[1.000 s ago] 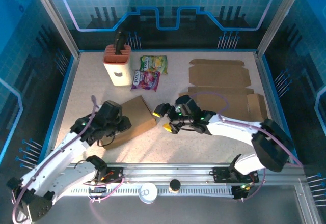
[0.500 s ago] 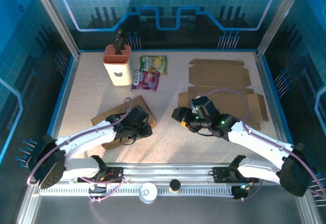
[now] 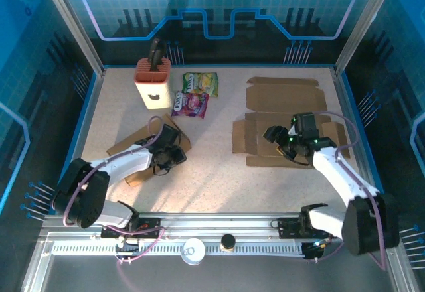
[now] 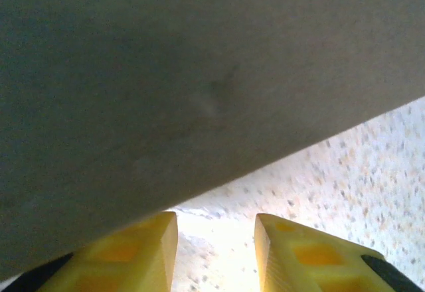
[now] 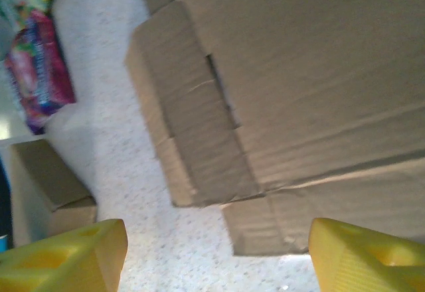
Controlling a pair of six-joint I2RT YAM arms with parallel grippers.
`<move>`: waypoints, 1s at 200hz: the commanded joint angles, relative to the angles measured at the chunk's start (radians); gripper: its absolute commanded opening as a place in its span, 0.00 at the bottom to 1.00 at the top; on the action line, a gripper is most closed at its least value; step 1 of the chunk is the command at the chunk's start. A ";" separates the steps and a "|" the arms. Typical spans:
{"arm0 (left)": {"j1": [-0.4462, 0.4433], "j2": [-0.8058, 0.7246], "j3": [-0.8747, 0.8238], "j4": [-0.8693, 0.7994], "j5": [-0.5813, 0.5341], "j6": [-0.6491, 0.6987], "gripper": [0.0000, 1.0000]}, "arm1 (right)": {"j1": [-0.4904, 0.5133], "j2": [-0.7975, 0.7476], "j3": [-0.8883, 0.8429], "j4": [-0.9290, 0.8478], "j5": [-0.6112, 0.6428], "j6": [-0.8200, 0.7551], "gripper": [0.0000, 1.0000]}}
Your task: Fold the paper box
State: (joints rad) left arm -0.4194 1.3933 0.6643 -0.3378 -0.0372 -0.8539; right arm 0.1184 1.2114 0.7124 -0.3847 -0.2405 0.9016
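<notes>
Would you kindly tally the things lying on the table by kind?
Snack packets: 2
Knife block: 1
Folded box: 1
Flat cardboard: 1
Total: 5

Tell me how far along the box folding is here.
Done: one box at the left looks folded up. In hand: the left gripper sits open at its edge, and the right gripper hangs open above the flat cardboard blank. Left: that blank lies fully unfolded.
</notes>
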 commanded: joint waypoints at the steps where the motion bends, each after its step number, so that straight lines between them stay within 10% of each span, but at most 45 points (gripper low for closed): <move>1: 0.002 -0.083 0.002 -0.025 0.038 0.034 0.38 | -0.069 0.107 0.052 0.018 -0.080 -0.083 0.72; 50: -0.243 -0.212 -0.033 0.150 0.105 -0.230 0.46 | -0.065 0.356 0.128 0.001 -0.079 -0.101 0.72; 102: -0.474 -0.103 -0.092 0.472 -0.047 -0.523 0.48 | 0.177 0.380 0.033 0.120 -0.045 0.095 0.72; 200: -0.458 0.066 -0.288 0.839 -0.160 -0.702 0.51 | 0.466 0.337 -0.040 0.240 0.050 0.285 0.72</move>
State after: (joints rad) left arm -0.8940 1.4330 0.4057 0.3660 -0.1421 -1.5188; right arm 0.5598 1.5478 0.7109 -0.1097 -0.2260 1.1419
